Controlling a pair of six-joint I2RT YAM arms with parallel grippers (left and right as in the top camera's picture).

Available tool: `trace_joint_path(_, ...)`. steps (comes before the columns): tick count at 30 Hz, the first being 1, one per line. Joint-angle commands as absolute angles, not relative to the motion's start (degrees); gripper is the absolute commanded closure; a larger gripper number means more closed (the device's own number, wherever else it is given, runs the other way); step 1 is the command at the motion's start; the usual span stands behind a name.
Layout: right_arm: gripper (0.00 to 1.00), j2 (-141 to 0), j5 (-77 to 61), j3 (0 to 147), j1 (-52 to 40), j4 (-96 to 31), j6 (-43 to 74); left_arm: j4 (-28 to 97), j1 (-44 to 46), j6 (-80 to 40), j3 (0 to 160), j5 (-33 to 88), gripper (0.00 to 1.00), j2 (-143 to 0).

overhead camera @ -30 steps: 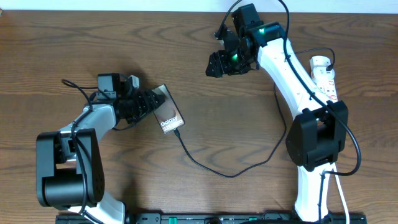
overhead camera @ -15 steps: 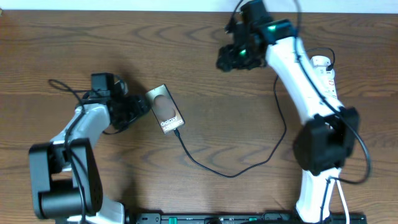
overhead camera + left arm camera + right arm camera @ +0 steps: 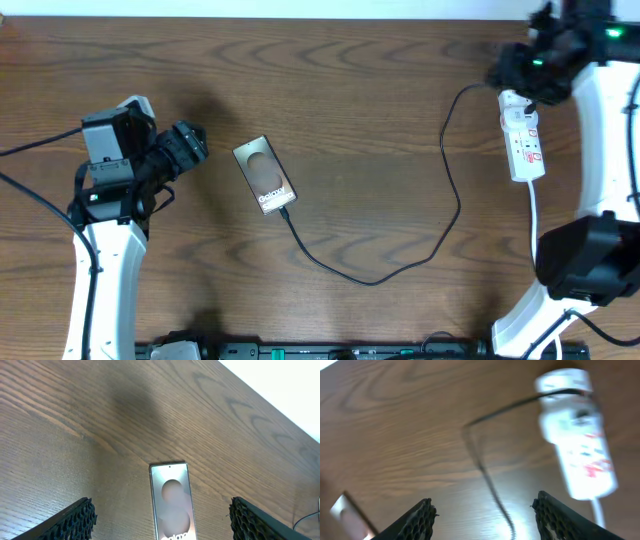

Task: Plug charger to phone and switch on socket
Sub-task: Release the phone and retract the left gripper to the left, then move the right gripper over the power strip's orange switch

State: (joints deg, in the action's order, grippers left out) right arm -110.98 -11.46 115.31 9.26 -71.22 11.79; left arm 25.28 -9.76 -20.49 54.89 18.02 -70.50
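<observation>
Overhead, the phone (image 3: 265, 177) lies left of the middle of the table (image 3: 350, 120), its white lettering reading "Galaxy" above a smaller line I cannot make out. The tip of the charger (image 3: 370, 281) looks seated in its near end, and the cable loops right to the socket (image 3: 524, 140) near the far right corner. I judge switching to be the step in hand: the right gripper (image 3: 508, 75), fingers apart and empty, hovers at the socket's rounded end and must find and press a switch that the unreadable red marks do not reveal, while the left gripper (image 3: 197, 147), fingers wide apart, hangs clear of the phone.
</observation>
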Motion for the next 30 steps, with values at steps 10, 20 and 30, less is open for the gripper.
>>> trace_joint_path(10, 0.34, -111.7, -1.8, 114.5, 18.5, -74.6, 12.8, 26.1, -10.0, -19.5, 55.1, 17.2, 0.05, -70.4)
trace_joint_path(20, 0.34, -111.7, 0.5, 104.9, 18.9, -67.4, 12.8, 26.1, -10.0, -19.5, 55.1, 17.3, 0.02, -70.4)
trace_joint_path(30, 0.33, -111.8, 1.4, 94.8, 22.3, -55.5, 12.8, 26.1, -10.0, -19.5, 55.1, 17.3, 0.02, -70.4)
